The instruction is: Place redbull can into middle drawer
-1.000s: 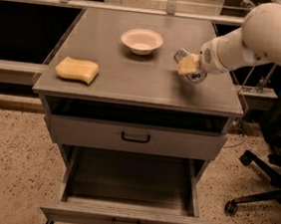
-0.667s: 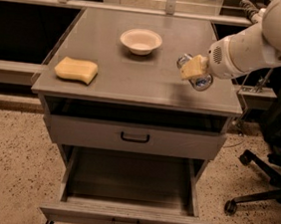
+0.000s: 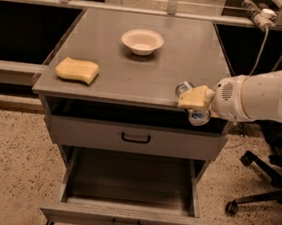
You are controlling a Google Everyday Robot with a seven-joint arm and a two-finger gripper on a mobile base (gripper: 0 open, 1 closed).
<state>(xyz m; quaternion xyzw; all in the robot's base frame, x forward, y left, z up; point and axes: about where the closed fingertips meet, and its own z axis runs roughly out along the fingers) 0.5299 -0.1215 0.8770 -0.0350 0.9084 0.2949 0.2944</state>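
Observation:
My gripper [image 3: 192,101] is shut on the redbull can [image 3: 197,115], a slim silver can held on its side, with one round end near the cabinet top's front right edge and the other end lower down. The can hangs in the air over the front right corner of the cabinet. The middle drawer [image 3: 126,218] is pulled open below, a deep grey tray with a small black loop handle, and its inside looks bare. The upper drawer front [image 3: 136,138] is shut.
A white bowl [image 3: 142,41] sits at the back middle of the grey cabinet top [image 3: 135,73]. A yellow sponge [image 3: 77,70] lies at the front left. An office chair base [image 3: 258,192] stands on the floor to the right. A power strip [image 3: 257,8] is at the back right.
The arm has carried the can from above the right side of the cabinet top forward to its front right edge.

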